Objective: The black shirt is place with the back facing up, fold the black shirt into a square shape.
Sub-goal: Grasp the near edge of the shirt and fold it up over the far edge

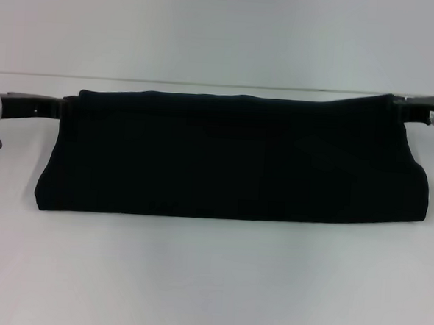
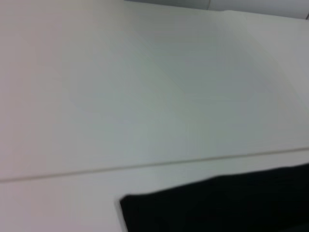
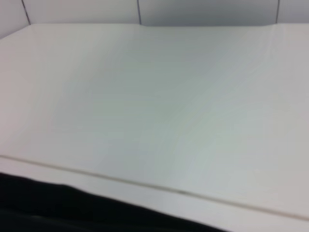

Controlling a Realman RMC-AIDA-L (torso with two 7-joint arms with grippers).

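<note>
Shirt: the black shirt (image 1: pixel 235 160) lies as a wide band across the middle of the white table (image 1: pixel 210 280), its far edge raised and stretched between my two grippers, its near edge resting flat, rounded like a fold.
Left gripper: my left gripper (image 1: pixel 58 107) sits at the shirt's far left corner, near the left edge of the table. My fingers are clamped on the shirt.
Right gripper: my right gripper (image 1: pixel 404 109) sits at the far right corner, slightly higher than the left. These fingers are clamped on the shirt too.
Wrist views: each shows only a dark corner of shirt (image 2: pixel 217 205) (image 3: pixel 58 210) over bare table and the seam line behind it; no fingers are visible.
Step in hand: in my judgement, drawing the far edge back, away from the near edge, to lay the shirt out flat.
Technique: keep both corners level and move them at one pace, so the edge stays straight.
Tension: hold the cloth taut enough to prevent sagging in the middle, not so taut that the near edge drags.
Alignment: lower the far edge parallel to the near edge before letting go.
Risk: the uneven height of the corners may skew the shirt.
</note>
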